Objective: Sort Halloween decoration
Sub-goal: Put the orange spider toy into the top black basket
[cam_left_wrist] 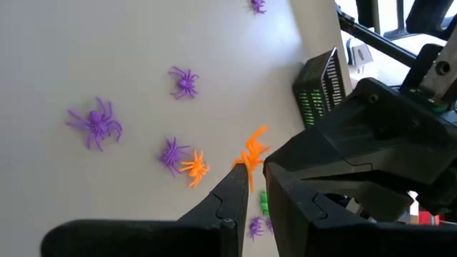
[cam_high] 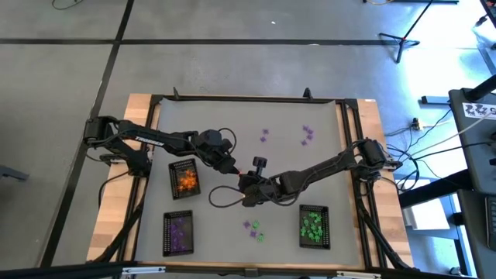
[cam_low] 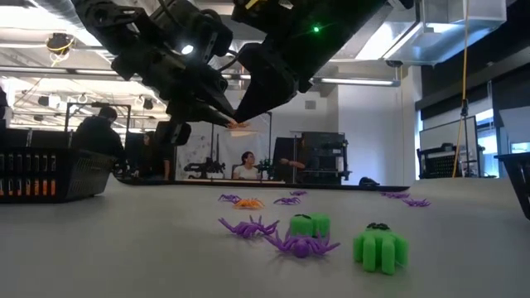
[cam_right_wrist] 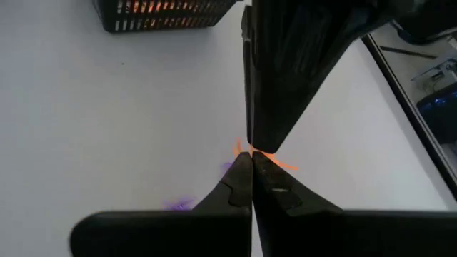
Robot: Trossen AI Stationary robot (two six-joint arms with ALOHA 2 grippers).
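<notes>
Orange spider [cam_left_wrist: 251, 153] pinched between both grippers' meeting fingertips [cam_right_wrist: 251, 158].

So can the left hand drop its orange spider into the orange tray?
Probably yes. The left hand holds the orange spider beside the orange tray, nothing between, though the right hand is pinching it too.

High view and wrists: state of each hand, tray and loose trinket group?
left hand: shut on the orange spider, held mid-air.
right hand: shut, tips against the same spider.
orange tray: holds orange trinkets.
purple tray: holds purple trinkets.
green tray: holds green trinkets.
loose purple spiders: unsorted, outside the trays.
loose green trinkets: unsorted, outside the trays.
</notes>
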